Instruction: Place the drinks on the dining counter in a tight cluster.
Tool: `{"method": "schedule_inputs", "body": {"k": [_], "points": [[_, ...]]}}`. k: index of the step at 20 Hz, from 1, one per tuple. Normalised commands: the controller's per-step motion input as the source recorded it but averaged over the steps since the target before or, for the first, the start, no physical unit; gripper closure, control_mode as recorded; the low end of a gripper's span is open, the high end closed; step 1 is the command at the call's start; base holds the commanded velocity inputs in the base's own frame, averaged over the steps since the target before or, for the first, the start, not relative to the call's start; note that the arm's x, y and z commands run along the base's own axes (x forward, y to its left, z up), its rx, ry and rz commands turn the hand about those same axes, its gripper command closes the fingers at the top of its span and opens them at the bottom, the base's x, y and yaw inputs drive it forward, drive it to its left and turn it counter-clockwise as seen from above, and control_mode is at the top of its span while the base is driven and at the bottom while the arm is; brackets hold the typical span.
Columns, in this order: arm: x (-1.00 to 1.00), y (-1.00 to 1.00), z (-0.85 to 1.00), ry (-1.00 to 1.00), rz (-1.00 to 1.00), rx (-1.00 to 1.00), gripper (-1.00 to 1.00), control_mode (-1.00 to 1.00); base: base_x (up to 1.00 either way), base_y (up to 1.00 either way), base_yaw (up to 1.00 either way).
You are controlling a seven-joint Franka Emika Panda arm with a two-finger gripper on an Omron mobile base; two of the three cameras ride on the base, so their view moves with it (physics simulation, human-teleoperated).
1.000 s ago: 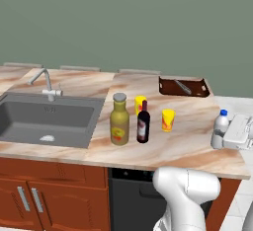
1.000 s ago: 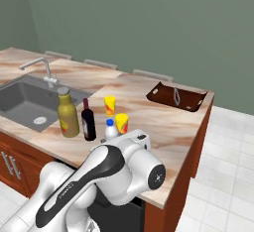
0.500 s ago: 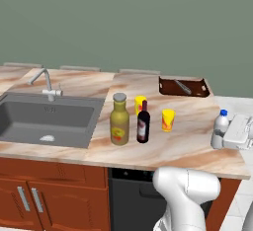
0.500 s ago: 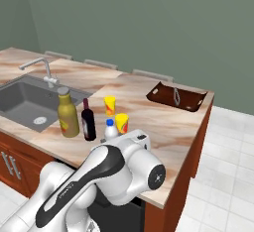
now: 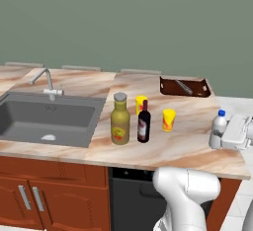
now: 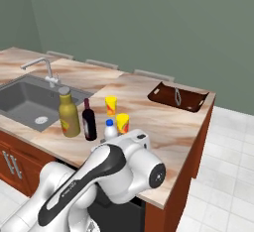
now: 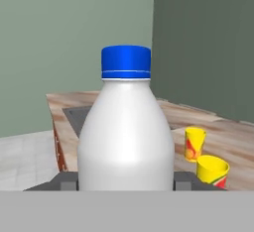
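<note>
Gripper (image 5: 220, 138) reaches level from the right at the counter's (image 5: 163, 148) near right edge, jaws closed on the sides of the white bottle (image 5: 218, 128), which stands upright there, well apart from the other drinks. Olive bottle (image 5: 120, 120) and wine bottle (image 5: 144, 122) stand just beside each other by the sink (image 5: 44, 119), with two yellow cups (image 5: 169, 119) near them. In the hand view the white bottle (image 7: 126, 129) sits between the fingertips (image 7: 67, 181), cups (image 7: 212, 170) behind it. From the right base view the arm covers the gripper, and the white bottle (image 6: 110, 129) peeks above it, while a brown tray (image 6: 179, 97) lies farther back.
</note>
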Motion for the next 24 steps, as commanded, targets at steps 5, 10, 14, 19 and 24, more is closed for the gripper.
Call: {"method": "schedule_inputs", "body": {"k": [5, 10, 14, 19, 24], "points": [[0.30, 0.01, -0.14, -0.02, 0.19, 0.02, 1.00, -1.00, 0.00, 0.00, 0.00], [0.24, 0.11, -0.15, 0.00, 0.25, 0.03, 1.00, -1.00, 0.00, 0.00, 0.00], [0.43, 0.15, -0.22, 0.02, 0.09, 0.02, 1.00, -1.00, 0.00, 0.00, 0.00], [0.51, 0.15, -0.21, 0.01, 0.01, 0.07, 1.00, -1.00, 0.00, 0.00, 0.00], [0.27, 0.27, -0.23, 0.00, 0.00, 0.08, 1.00, -1.00, 0.00, 0.00, 0.00]]}}
